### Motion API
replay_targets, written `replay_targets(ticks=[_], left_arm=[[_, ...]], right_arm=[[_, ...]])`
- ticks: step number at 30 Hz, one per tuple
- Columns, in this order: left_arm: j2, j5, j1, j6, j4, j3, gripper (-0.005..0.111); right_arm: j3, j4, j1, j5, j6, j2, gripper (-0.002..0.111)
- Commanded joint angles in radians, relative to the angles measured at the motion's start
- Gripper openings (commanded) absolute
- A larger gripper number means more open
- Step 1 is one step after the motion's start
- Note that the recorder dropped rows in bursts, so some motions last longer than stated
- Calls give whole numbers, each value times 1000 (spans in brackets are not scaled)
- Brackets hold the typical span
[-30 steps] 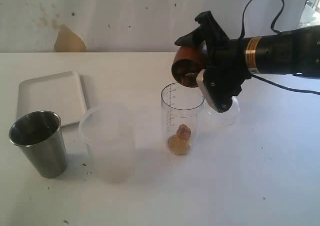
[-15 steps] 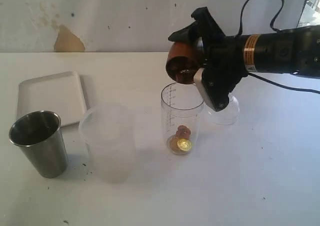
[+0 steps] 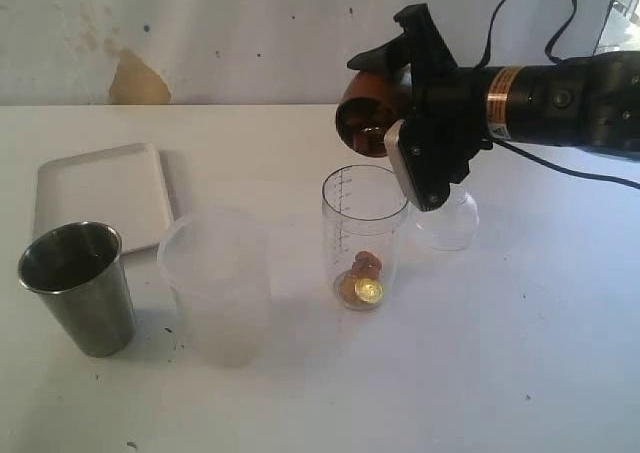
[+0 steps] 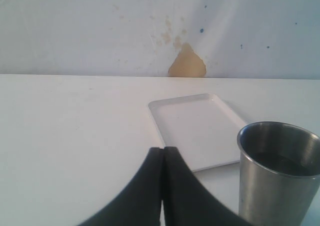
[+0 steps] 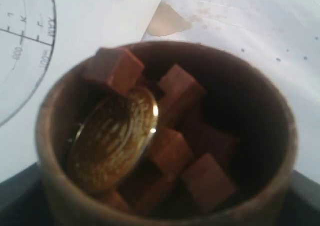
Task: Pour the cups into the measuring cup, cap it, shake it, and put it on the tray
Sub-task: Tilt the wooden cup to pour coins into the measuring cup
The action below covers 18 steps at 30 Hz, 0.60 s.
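My right gripper is shut on the brown wooden cup and holds it tipped on its side above the rim of the clear measuring cup. A gold coin and brown pieces lie in the bottom of the measuring cup. In the right wrist view the wooden cup still holds a gold coin and several brown blocks. The steel tumbler stands at the front left. My left gripper is shut and empty, just beside the tumbler. The white tray lies behind the tumbler.
A wider frosted plastic cup stands between the tumbler and the measuring cup. A small clear domed piece sits on the table behind the measuring cup, under my right arm. The back wall rises beyond the table.
The wooden cup stayed over the measuring cup's mouth and rose slightly. A gold coin that was blurred at the bottom of the measuring cup now lies still there.
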Motion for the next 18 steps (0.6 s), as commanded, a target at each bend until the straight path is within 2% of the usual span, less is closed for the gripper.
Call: replay_targets(ticks=[1, 18], left_arm=[[-4, -7, -3, -6, 3, 5, 0], [-4, -7, -3, -6, 3, 5, 0]], right_arm=[[-9, 19, 0, -6, -1, -4, 0], [-9, 19, 0, -44, -1, -4, 0]])
